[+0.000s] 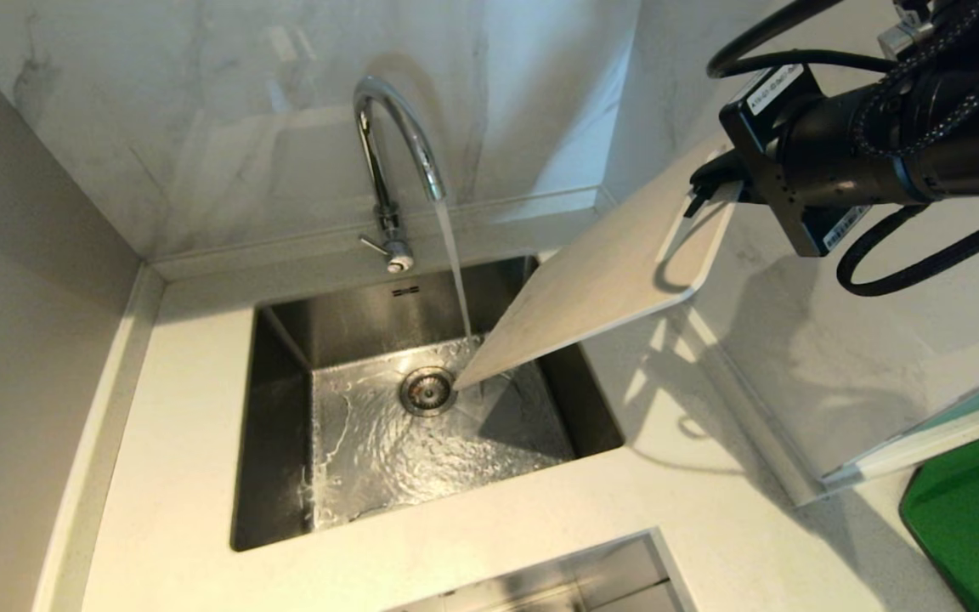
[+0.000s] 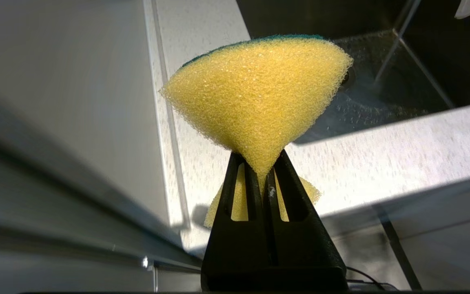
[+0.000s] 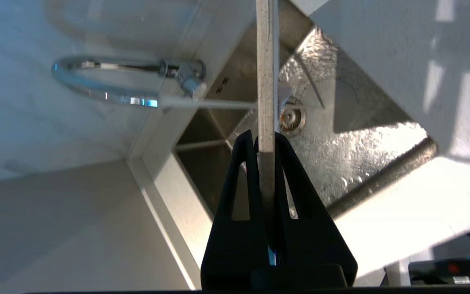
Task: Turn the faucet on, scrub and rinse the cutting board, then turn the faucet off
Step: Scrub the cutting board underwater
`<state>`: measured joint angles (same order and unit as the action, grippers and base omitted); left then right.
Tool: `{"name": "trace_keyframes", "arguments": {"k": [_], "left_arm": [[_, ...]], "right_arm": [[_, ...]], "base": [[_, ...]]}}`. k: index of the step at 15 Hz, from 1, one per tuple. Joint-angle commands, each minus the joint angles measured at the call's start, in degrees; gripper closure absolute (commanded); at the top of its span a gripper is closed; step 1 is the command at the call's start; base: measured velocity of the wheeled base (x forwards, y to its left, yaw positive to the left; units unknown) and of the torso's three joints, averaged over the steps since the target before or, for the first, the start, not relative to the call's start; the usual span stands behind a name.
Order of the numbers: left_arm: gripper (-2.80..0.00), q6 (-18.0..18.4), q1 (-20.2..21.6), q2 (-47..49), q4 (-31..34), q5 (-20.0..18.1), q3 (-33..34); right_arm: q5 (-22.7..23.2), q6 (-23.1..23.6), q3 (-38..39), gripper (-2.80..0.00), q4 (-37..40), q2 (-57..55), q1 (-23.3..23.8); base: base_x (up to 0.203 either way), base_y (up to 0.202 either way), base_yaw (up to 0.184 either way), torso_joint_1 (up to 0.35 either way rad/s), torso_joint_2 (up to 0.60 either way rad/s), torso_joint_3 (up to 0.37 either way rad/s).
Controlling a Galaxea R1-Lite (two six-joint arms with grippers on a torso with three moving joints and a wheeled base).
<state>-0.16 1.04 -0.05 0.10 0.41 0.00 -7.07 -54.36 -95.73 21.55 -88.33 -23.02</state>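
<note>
I see the counter (image 1: 183, 476) wrapping a steel sink (image 1: 285, 408) at the centre of my head view, water sheeting across its floor around the drain (image 1: 427, 390). The board (image 1: 600, 280) slants from about two o'clock down toward the centre, its lower corner over the basin just beside the drain, its slot end up by my right arm. My right gripper (image 3: 266, 141) is clamped on the board's edge near that slot; in the wrist view the board (image 3: 267, 61) runs straight out between the fingers. The faucet (image 1: 392, 144) stands at twelve o'clock behind the sink, running, its stream falling at the board's lower edge. At four o'clock a green flat thing (image 1: 978, 510) lies on the counter. My left gripper (image 2: 264, 163), outside the head view, pinches a yellow sponge (image 2: 259, 94).
</note>
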Motion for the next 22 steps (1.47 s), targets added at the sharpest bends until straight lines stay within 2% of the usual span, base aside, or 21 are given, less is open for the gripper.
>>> {"name": "trace_keyframes", "arguments": {"k": [1,5,14,16,18,22], "left_arm": [[0.00,-0.02,0.02,-0.21,-0.01,0.02,0.09],[0.00,-0.02,-0.05,-0.21,-0.01,0.02,0.09],[0.00,-0.02,0.02,-0.21,-0.01,0.11,0.09],[0.00,-0.11,0.02,-0.21,-0.01,0.11,0.09],[0.00,-0.19,0.02,-0.21,-0.01,0.11,0.09],[0.00,-0.19,0.02,-0.21,-0.01,0.11,0.09]], "right_arm": [[-0.14,-0.22,0.02,0.00,0.16,0.00,-0.01],[-0.10,-0.22,0.11,0.00,0.16,0.00,-0.01],[0.22,-0.22,0.20,0.00,0.24,-0.17,-0.10],[3.03,-0.09,0.11,0.00,1.20,-0.62,-0.12],[8.20,0.25,0.11,0.00,2.58,-2.10,-0.14],[9.65,3.29,0.02,0.00,2.44,-7.53,-0.36]], "base": [[0.164,0.000,0.028,0.005,0.00,-0.001],[0.148,0.000,0.006,0.002,0.00,0.003],[0.000,0.000,0.000,0.000,0.00,0.000],[0.000,0.000,0.000,0.000,0.00,0.000],[0.000,0.000,0.000,0.000,0.00,0.000],[0.000,0.000,0.000,0.000,0.00,0.000]]}}
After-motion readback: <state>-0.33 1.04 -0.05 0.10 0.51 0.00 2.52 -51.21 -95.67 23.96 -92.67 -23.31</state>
